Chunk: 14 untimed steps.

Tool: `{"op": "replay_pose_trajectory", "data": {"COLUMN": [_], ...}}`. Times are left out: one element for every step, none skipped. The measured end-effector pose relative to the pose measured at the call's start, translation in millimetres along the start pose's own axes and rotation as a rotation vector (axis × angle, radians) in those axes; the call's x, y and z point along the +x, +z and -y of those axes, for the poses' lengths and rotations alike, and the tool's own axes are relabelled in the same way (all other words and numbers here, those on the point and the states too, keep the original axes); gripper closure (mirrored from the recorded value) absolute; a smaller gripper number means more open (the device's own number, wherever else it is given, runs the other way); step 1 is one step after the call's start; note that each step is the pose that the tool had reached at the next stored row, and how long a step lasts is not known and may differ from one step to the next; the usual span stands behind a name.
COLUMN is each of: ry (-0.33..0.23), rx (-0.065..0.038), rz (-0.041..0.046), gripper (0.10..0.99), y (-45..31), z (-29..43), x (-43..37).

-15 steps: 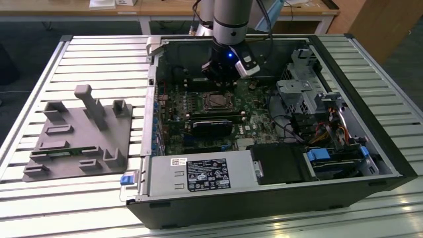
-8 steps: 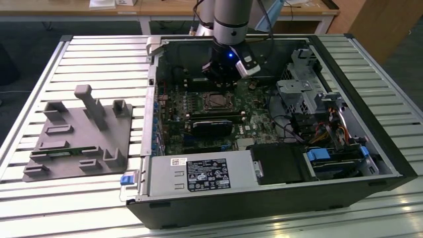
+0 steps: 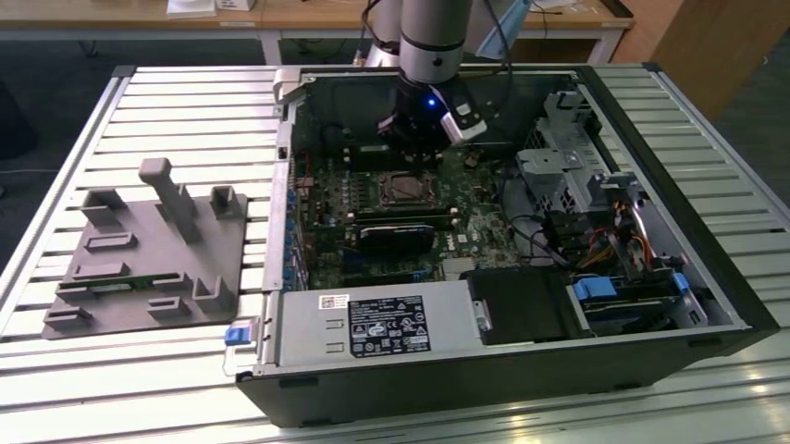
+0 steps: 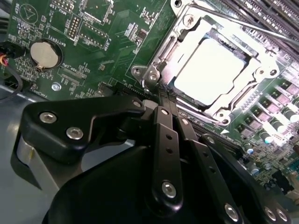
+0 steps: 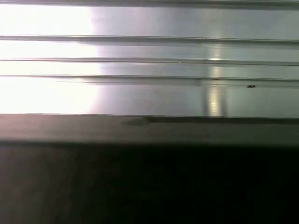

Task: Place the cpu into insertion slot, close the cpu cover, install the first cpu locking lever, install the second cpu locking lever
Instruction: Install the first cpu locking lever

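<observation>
In the second wrist view the cpu (image 4: 212, 70) lies flat in the insertion slot (image 3: 381, 189), its top glaring white. The silvery cpu cover (image 4: 192, 26) lies down around it as a frame. A thin metal lever rod (image 4: 233, 23) runs along one side of the cover. My gripper (image 4: 167, 95) is shut with its two black fingers (image 4: 163, 126) pressed together and nothing between them. Their tips sit right at the socket's corner, just off the cover's edge. In the exterior view the gripper (image 3: 417, 153) hangs over the green board just behind the socket.
The open computer case (image 3: 722, 305) surrounds the board, with a power supply (image 3: 370, 326) in front and drive cages and cables (image 3: 580, 185) on the exterior view's right. A black block (image 3: 398, 231) lies before the socket. A coin battery (image 4: 45, 52) sits nearby. A grey fixture (image 3: 148, 250) stands outside the case.
</observation>
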State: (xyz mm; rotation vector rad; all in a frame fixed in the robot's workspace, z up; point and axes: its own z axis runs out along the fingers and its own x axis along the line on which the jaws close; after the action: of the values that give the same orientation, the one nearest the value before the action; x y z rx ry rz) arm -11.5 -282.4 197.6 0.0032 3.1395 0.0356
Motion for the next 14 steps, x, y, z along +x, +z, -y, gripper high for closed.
{"op": "replay_pose_trajectory", "data": {"ry": [0.000,0.000,0.000,0.000,0.000,0.000,0.000,0.000,0.000,0.000,0.000,0.000,0.000,0.000], "rx": [0.000,0.001,0.001,0.001,0.001,0.001,0.001,0.001,0.001,0.001,0.001,0.001,0.001,0.001], "rz": [0.0001,-0.0005,-0.0008,-0.0007,-0.0007,-0.0007,-0.0006,-0.0008,-0.0008,-0.0008,-0.0008,-0.0008,-0.0008,-0.0007], "gripper": [0.980,0.980,0.980,0.980,0.980,0.980,0.980,0.980,0.980,0.980,0.980,0.980,0.980,0.980], "y": [-1.8,-4.7,-7.4,-10.0,-11.7,-12.0,-12.0,-12.1,-12.1,-12.1,-12.1,-12.1,-12.1,-12.1], "z": [-0.2,-0.1,0.0,-0.1,-0.1,-0.1,-0.1,0.5,1.5,2.3,3.2,4.1,4.9,5.5], "x": [-0.1,0.0,0.1,0.1,0.1,0.1,0.1,0.0,0.0,0.1,0.1,0.1,0.1,0.1]}}
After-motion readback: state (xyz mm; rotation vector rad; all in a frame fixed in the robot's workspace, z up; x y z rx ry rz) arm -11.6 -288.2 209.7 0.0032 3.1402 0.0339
